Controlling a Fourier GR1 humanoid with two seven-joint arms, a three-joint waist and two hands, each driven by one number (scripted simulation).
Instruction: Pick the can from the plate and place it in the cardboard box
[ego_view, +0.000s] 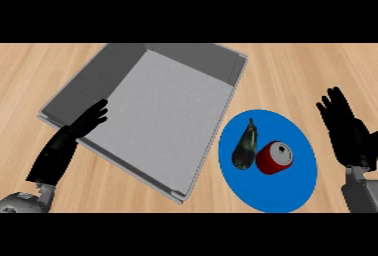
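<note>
A red can (274, 158) stands upright on a blue plate (291, 192) at the lower right of the counter. A dark eggplant (245, 145) lies on the same plate, just left of the can. A large grey box (159, 107), open at the top, fills the middle and left of the counter. My right hand (342, 127) stands open to the right of the plate, fingers up, apart from the can. At the box's left edge my left hand (80, 127) is open and holds nothing.
The wooden counter (310, 70) shows around the box and plate. The box's near corner (177, 197) lies close to the plate's left rim.
</note>
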